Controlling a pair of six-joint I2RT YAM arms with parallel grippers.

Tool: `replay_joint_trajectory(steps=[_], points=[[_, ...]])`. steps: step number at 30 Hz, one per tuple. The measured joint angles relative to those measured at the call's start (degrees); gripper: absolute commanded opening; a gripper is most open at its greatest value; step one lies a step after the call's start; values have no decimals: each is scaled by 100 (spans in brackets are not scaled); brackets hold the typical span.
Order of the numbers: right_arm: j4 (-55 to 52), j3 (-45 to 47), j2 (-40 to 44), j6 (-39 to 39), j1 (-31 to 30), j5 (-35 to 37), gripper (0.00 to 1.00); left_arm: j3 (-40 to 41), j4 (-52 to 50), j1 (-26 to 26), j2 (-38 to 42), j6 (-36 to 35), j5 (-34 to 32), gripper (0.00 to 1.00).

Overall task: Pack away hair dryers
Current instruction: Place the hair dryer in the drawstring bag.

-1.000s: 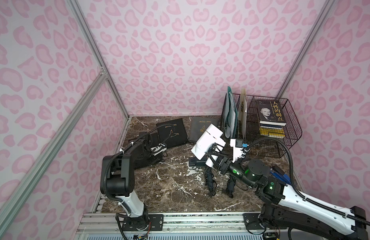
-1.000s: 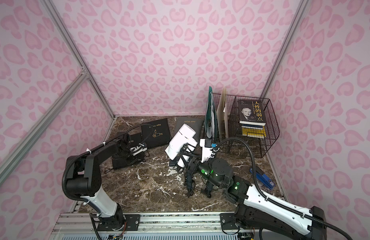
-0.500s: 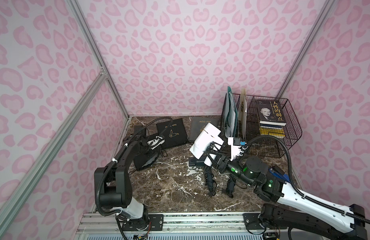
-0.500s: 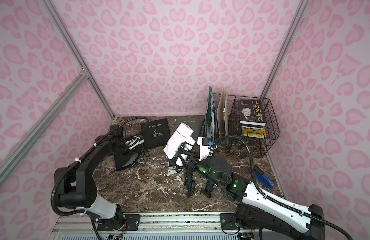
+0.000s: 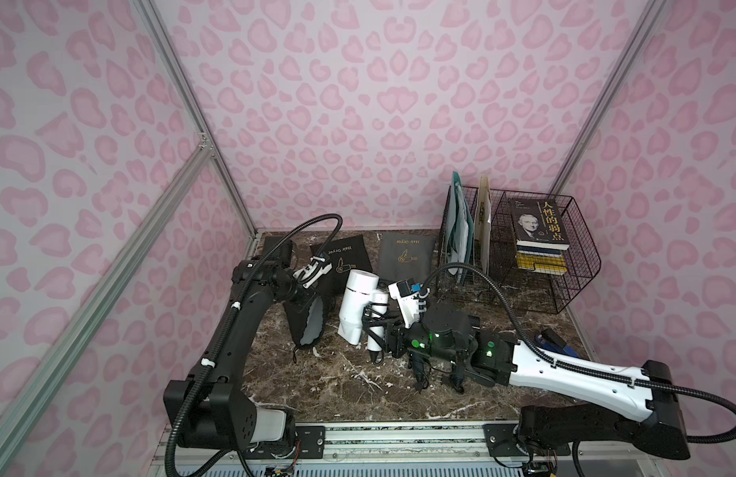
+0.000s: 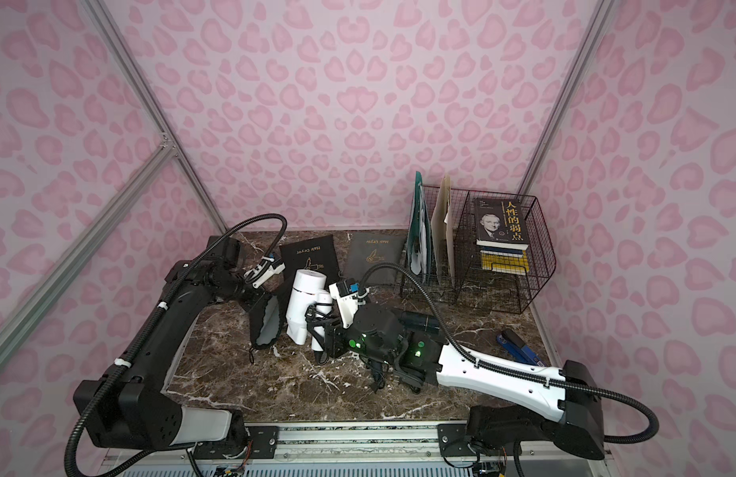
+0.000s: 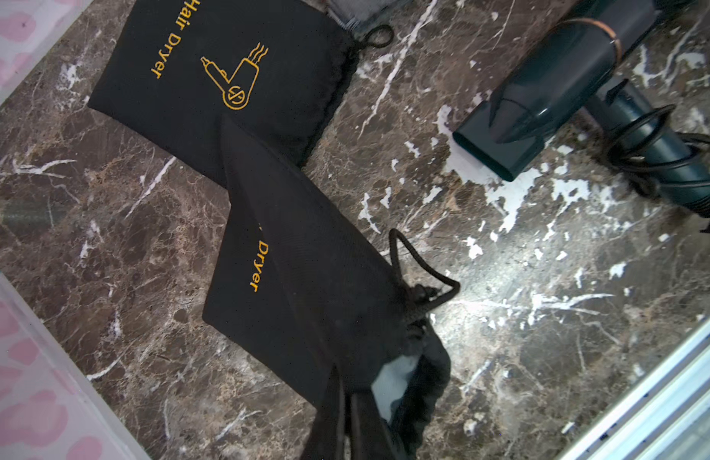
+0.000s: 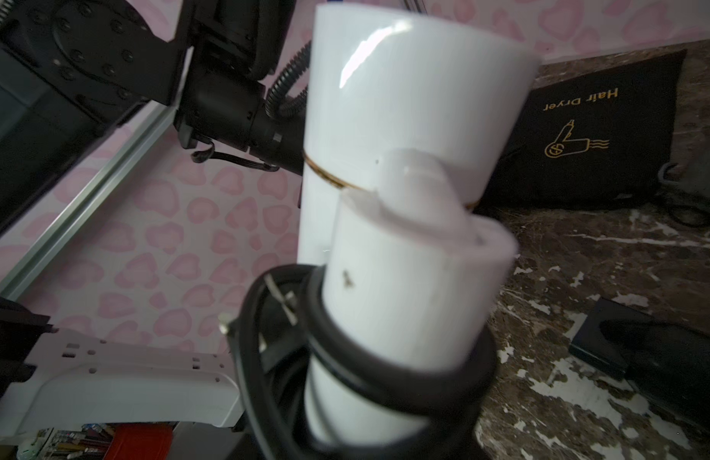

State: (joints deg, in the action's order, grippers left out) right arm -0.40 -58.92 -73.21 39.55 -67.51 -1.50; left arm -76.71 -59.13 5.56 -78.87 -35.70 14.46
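My right gripper (image 5: 376, 326) is shut on the handle of the white hair dryer (image 5: 356, 297), held above the marble table with its barrel up. Its black cord is wound round the handle (image 8: 405, 318). My left gripper (image 5: 305, 294) is shut on the rim of a black pouch (image 5: 310, 322), which hangs just left of the white dryer with its mouth open and grey lining showing. In the left wrist view the fingers (image 7: 333, 410) pinch the pouch (image 7: 305, 278) edge. A dark teal hair dryer (image 7: 544, 91) with a bundled cord lies on the table, partly hidden under the right arm in both top views.
A second black pouch (image 5: 343, 258) and a grey pouch (image 5: 405, 256) lie flat at the back. A wire rack with folders (image 5: 461, 247) and a wire basket (image 5: 581, 264) of books stand back right. A blue object (image 5: 556, 342) lies by the right wall.
My left gripper has lifted the black pouch off the table and carried it right, up beside the white dryer. The right gripper has carried the dryer well to the left, towards the pouch.
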Motion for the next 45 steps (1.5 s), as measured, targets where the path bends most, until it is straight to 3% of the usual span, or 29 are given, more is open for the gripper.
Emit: replay_joint_trajectory(steps=[10,24,35,45], points=[[4,-302,-911,140,-308,-431,0,-116,-219,352,236,708,28,2],[-181,-837,-1891,382,-330,-754,0,-85,-328,518,717,909,50,2],[-914,-1080,-2131,588,-330,-337,0,-85,-516,531,835,955,160,2],[-1878,-2328,-2852,339,-577,66,0,-24,-588,737,1045,1172,332,2]])
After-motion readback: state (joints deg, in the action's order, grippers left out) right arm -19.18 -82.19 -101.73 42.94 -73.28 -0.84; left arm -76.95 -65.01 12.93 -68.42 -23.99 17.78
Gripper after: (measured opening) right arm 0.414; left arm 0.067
